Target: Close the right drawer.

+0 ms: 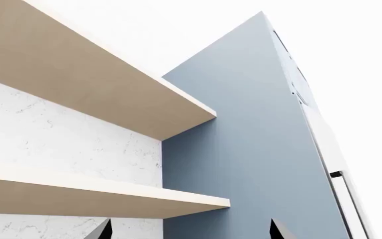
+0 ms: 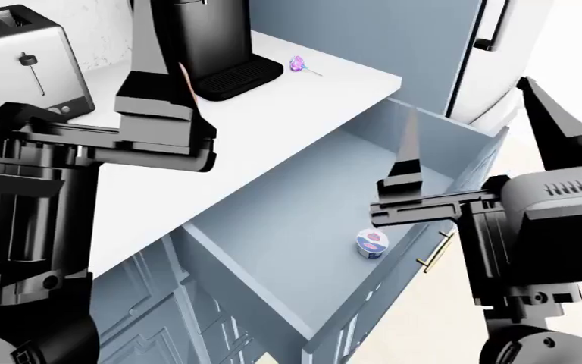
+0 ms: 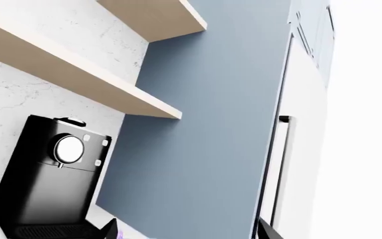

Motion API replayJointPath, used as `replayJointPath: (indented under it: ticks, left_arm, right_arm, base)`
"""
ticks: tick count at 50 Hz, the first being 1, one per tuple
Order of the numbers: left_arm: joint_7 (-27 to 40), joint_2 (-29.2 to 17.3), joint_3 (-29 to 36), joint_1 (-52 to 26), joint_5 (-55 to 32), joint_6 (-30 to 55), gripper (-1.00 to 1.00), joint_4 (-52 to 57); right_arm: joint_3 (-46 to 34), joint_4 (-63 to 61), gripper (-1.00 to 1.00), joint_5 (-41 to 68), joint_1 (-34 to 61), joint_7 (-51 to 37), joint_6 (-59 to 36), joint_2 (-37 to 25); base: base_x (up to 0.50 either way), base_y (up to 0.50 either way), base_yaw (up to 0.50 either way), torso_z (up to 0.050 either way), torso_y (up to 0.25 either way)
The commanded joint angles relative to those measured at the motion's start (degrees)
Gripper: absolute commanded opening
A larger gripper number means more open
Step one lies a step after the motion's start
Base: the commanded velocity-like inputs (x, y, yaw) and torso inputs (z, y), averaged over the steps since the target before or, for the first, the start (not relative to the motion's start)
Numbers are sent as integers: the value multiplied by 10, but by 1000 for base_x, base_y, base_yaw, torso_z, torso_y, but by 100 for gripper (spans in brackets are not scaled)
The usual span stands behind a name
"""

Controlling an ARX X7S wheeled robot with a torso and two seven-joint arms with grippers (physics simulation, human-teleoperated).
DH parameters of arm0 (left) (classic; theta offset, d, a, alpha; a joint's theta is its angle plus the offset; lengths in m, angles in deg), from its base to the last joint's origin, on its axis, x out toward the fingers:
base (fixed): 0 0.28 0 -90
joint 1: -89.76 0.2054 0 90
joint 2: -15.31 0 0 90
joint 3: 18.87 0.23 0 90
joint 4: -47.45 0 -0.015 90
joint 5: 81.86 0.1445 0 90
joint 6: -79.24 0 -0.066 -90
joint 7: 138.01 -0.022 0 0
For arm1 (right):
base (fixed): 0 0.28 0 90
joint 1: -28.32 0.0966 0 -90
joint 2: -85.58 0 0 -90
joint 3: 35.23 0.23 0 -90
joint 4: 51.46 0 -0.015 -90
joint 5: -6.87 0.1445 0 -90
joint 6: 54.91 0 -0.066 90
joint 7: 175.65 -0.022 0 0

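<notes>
The left tool (image 2: 154, 102) hangs above the white surface (image 2: 270, 121), its fingers spread apart and holding nothing. The right tool (image 2: 473, 136) hangs over the right drawer (image 2: 270, 220), also spread wide and empty; one dark finger (image 2: 409, 171) points up and forward above the drawer's inside, the other (image 2: 559, 125) rises beyond the drawer's front edge. Neither tool touches anything.

The right drawer is pulled well out from under the surface, a deep blue-grey box with plain inner walls. Its slim brass handle (image 2: 435, 252) shows on the front panel, below the right tool. A small round cup (image 2: 372, 243) with a printed lid sits on the drawer floor near the front wall.

On the surface stand a silver toaster (image 2: 28, 64) and a black coffee machine (image 2: 215, 42), with a small purple object (image 2: 299, 64) beside it. Both wrist views show wooden shelves (image 1: 98, 84) on a marble wall beside a tall blue-grey panel (image 1: 257, 149).
</notes>
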Motion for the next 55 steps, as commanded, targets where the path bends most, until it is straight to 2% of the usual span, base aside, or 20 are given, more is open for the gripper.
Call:
replayJointPath:
  ticks: [1, 11, 19, 24, 33, 47, 53, 55]
  left_arm:
    - [1, 2, 1, -3, -1, 2, 100, 0]
    - [-1, 5, 3, -7, -4, 4, 100, -3]
    - [-12, 21, 11, -15, -5, 6, 100, -15]
    - [-15, 26, 14, -15, -2, 5, 100, -19]
    - [-17, 27, 18, -8, 5, 0, 100, -21]
    - [-16, 26, 18, -5, 7, -1, 100, -20]
    - [-17, 27, 20, -3, 8, -3, 100, -21]
    - [-17, 27, 19, -4, 8, -3, 100, -21]
  right_arm:
    - [34, -34, 100, 61, 10, -57, -13, -55]
    - [-94, -34, 100, 140, 100, -184, 96, -181]
    - [-186, -34, 100, 159, 174, -226, 149, -226]
    - [-285, -34, 100, 164, 246, -260, 202, -271]
    - [-443, -34, 100, 162, 370, -298, 265, -314]
    - [-826, -35, 100, 147, 697, -356, 365, -347]
    - [-1068, -35, 100, 137, 906, -389, 424, -336]
    - [-1123, -35, 100, 132, 949, -399, 441, -327]
  base:
    - [0, 0, 0, 0, 0]
    - [0, 0, 0, 0, 0]
    - [0, 0, 0, 0, 0]
    - [0, 0, 0, 0, 0]
    - [0, 0, 0, 0, 0]
    - [0, 0, 0, 0, 0]
    - [0, 0, 0, 0, 0]
    - [0, 0, 0, 0, 0]
